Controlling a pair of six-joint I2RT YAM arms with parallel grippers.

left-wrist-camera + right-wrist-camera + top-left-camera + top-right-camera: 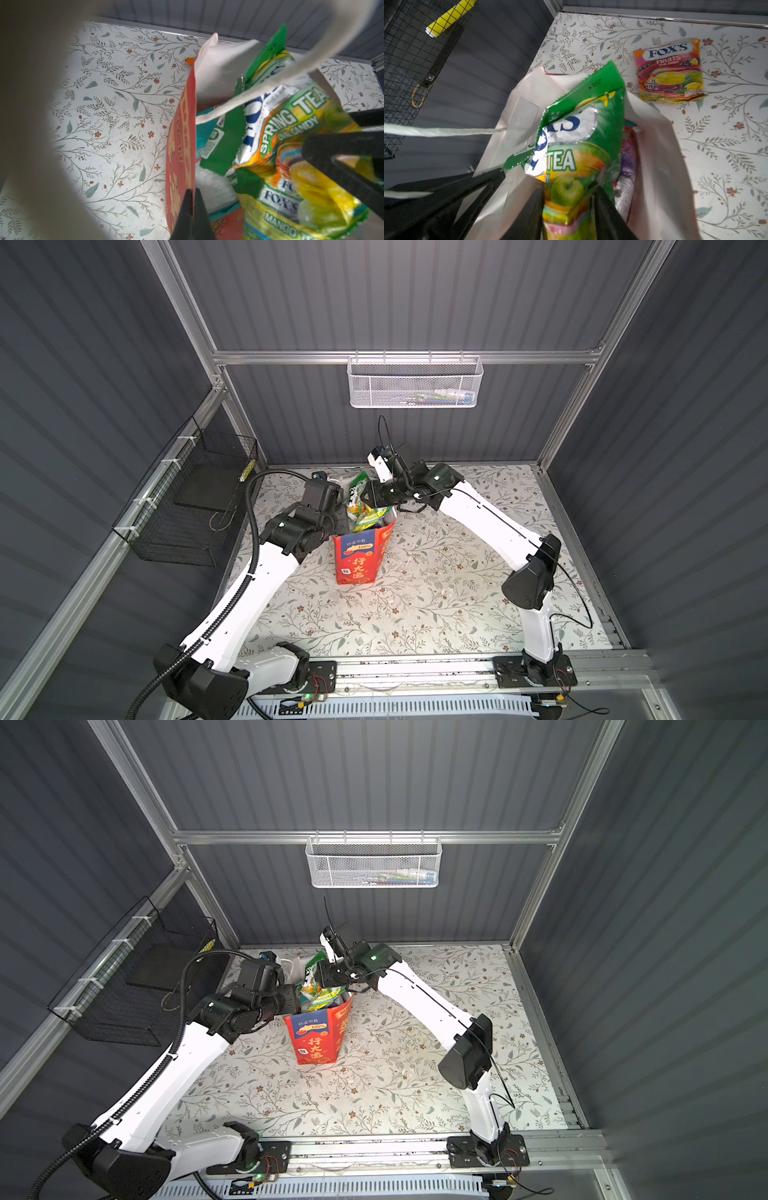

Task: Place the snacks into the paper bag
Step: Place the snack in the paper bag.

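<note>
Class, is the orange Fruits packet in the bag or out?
Out. The Fruits packet lies flat on the table, apart from the bag.

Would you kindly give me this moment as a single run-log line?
left gripper: shut on red bag rim | right gripper: astride green packet at bag mouth, grip unclear | orange packet: on table

The snacks (pixel 579 145) are glossy plastic, the paper bag (pixel 357 560) matt.

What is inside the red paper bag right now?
Green FOX'S tea packets stick out the top, beside a purple packet and a teal packet; anything lower is covered.
</note>
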